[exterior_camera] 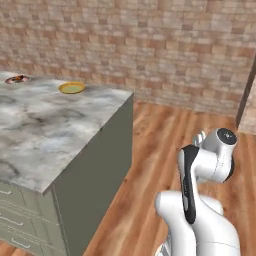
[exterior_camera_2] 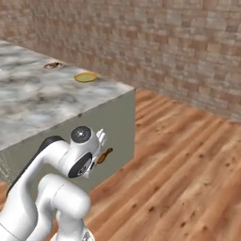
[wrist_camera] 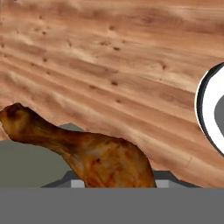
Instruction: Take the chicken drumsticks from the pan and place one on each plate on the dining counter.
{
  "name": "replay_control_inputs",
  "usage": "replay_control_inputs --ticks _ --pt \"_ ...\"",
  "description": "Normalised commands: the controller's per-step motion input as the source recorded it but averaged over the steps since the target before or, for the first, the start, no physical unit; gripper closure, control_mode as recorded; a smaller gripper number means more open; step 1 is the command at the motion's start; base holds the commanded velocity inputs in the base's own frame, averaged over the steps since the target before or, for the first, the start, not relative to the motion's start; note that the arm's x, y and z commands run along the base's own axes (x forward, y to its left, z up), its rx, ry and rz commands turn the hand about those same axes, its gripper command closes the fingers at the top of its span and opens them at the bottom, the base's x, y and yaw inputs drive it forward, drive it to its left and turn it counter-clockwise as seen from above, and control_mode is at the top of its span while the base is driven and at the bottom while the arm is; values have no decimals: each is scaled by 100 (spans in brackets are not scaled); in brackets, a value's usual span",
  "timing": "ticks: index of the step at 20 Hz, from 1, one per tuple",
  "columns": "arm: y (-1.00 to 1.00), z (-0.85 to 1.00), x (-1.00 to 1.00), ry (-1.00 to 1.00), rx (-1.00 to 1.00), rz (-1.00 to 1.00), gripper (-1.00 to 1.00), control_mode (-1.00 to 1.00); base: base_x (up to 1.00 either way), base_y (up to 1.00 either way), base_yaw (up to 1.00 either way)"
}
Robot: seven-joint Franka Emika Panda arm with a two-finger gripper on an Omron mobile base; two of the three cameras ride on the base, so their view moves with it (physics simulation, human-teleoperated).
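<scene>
Hand view shows the end effector (wrist_camera: 114,183) clamped on an unlabelled chicken drumstick (wrist_camera: 83,151) above wooden floor (wrist_camera: 109,65).

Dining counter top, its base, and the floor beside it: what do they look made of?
The dining counter top looks like polished marble, grey-white with dark veining. Its base looks like matt grey-green painted panels, probably wood, with drawer fronts at the lower left. The floor looks like satin-finished wood planks, showing grain and knots.

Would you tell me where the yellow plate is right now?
The yellow plate sits near the dining counter's far corner, right of the other plate.
</scene>
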Motion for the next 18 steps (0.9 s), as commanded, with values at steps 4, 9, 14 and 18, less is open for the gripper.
replay_control_inputs --ticks 4,9,14,18 --pt "0 0 0 0 0 0 100 100 50 -96 57" --pt "0 0 0 0 0 0 100 100 42 -100 52" --pt "0 0 0 0 0 0 100 100 46 -100 50" --pt "0 0 0 0 0 0 100 100 46 -100 51"
